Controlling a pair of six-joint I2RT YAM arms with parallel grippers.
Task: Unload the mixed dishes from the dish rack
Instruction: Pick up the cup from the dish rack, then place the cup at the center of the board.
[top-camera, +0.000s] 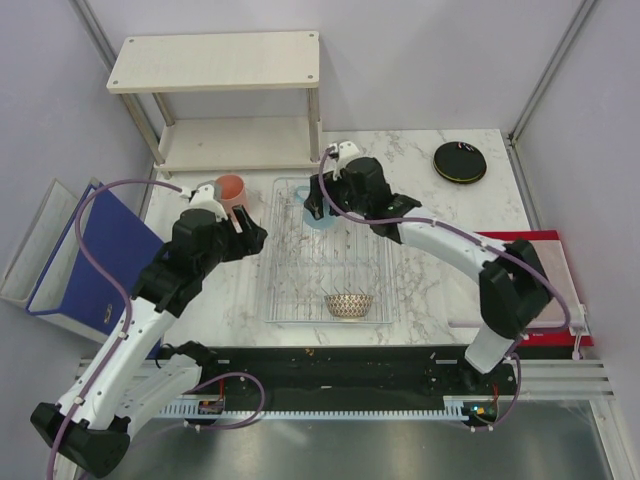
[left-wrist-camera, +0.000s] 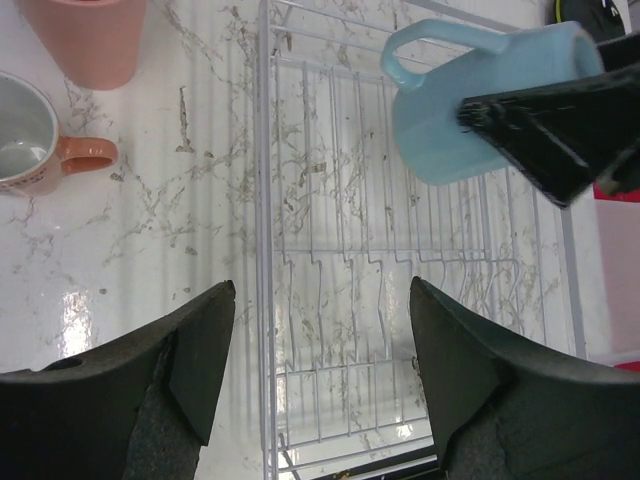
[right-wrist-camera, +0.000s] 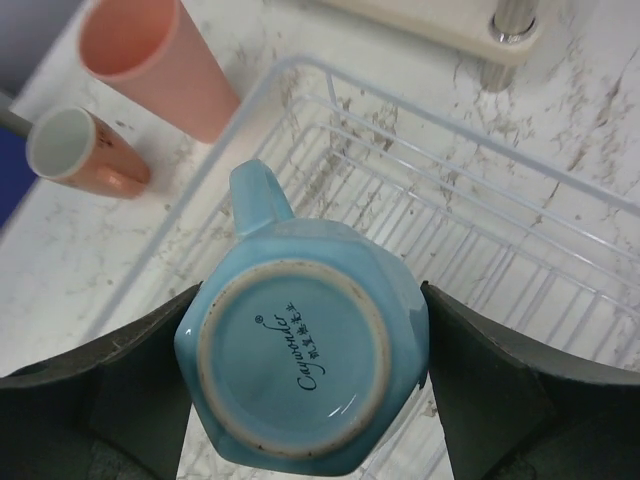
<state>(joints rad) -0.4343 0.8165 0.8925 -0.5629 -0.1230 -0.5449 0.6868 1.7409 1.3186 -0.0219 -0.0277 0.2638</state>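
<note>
The wire dish rack (top-camera: 330, 262) lies mid-table. My right gripper (top-camera: 317, 203) is shut on a light blue mug (top-camera: 322, 222), held over the rack's far left corner. In the right wrist view the mug (right-wrist-camera: 300, 365) shows its base, clamped between both fingers of the gripper (right-wrist-camera: 310, 292). The left wrist view shows the mug (left-wrist-camera: 450, 120) above the rack (left-wrist-camera: 380, 330), handle to the left. My left gripper (top-camera: 250, 232) is open and empty at the rack's left edge, also seen in its own view (left-wrist-camera: 320, 300). A net-patterned beige bowl (top-camera: 348, 305) sits in the rack's near end.
A salmon cup (top-camera: 231, 189) and a small salmon mug (left-wrist-camera: 30, 135) stand on the table left of the rack. A black plate (top-camera: 460, 162) lies far right. A beige shelf (top-camera: 215, 60) stands behind. A blue folder (top-camera: 100, 250) lies left, a red board (top-camera: 560, 300) right.
</note>
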